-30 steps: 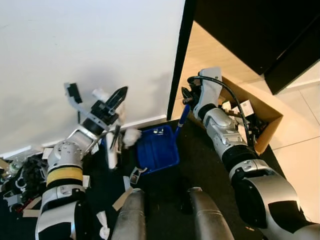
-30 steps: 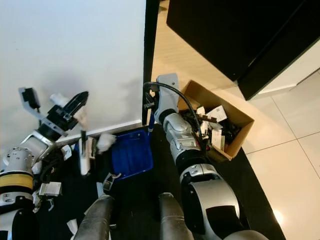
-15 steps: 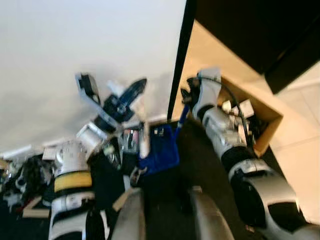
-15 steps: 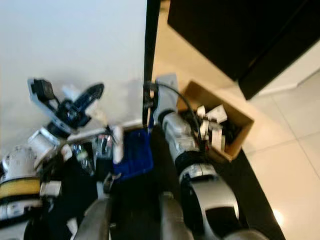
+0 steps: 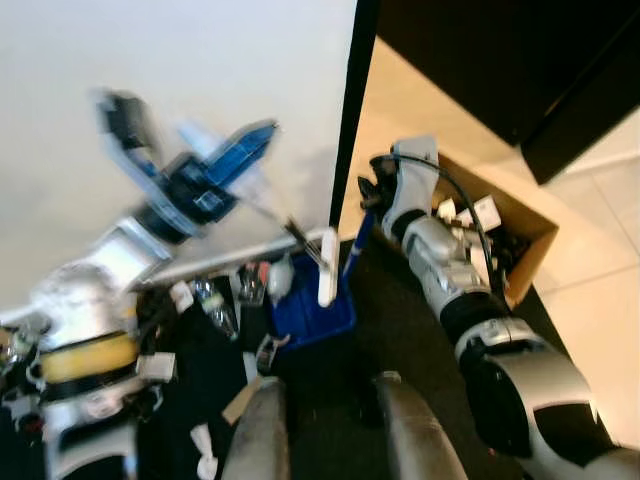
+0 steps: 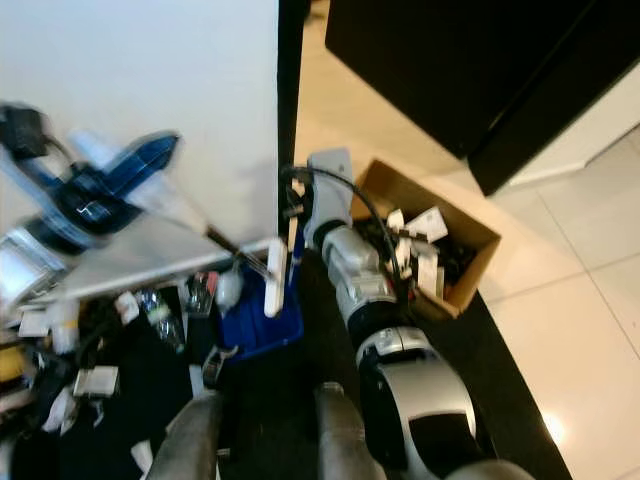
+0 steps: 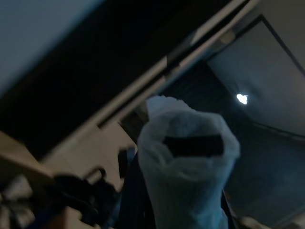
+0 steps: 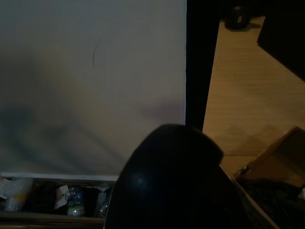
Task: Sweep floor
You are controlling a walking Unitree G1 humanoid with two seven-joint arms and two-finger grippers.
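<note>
The left claw (image 5: 235,160), blurred, grips a brush (image 5: 326,268) over the blue dustpan (image 5: 312,305) by the wall, whose handle the right claw (image 5: 372,195) clasps; a fast stroke may scatter litter (image 5: 210,300) past the pan.

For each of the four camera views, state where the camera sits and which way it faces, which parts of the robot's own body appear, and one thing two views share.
Left eye view: on the head, looking down at the blue dustpan on the dark floor; both arms and the legs appear.
Right eye view: the same scene; cardboard box beside the right arm.
Left wrist view: along the left gripper, dark, a white wrapped handle close up.
Right wrist view: toward the white wall; a dark rounded shape blocks the foreground.
Shared: both eye views show the dustpan and box.
</note>
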